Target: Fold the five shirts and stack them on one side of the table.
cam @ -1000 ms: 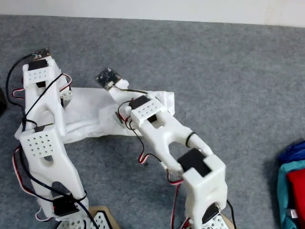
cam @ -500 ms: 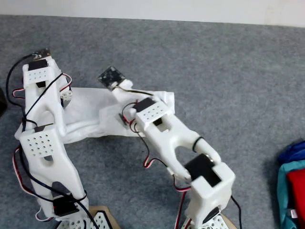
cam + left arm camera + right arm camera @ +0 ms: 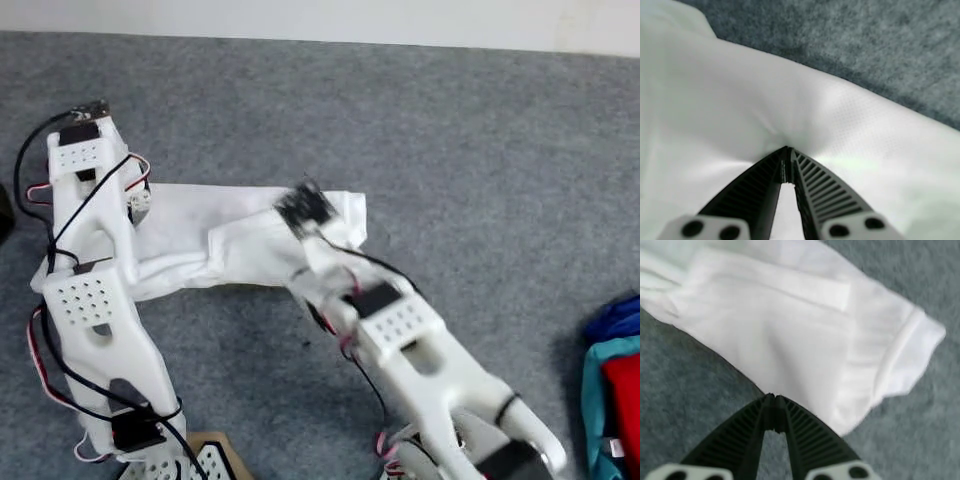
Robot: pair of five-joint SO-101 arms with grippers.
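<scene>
A white shirt [image 3: 240, 245] lies partly folded on the grey table at the left. My left gripper [image 3: 786, 151] is shut on its cloth, and creases run out from the fingertips; in the high view it sits at the shirt's left end [image 3: 138, 205]. My right gripper [image 3: 771, 399] is shut, its tips right at the shirt's [image 3: 790, 330] near edge, over the grey surface. A cuffed sleeve [image 3: 910, 350] spreads off to one side of it. The right arm [image 3: 400, 330] stretches in from the table's front right corner.
A pile of coloured shirts [image 3: 615, 390], blue, teal and red, lies at the table's right edge. Open grey surface [image 3: 480, 150] spans the middle and far side. A dark object [image 3: 3, 215] shows at the left edge.
The right arm has drawn back from over the shirt toward the front right, uncovering the folded middle of the shirt. The left arm and the shirt have stayed put.
</scene>
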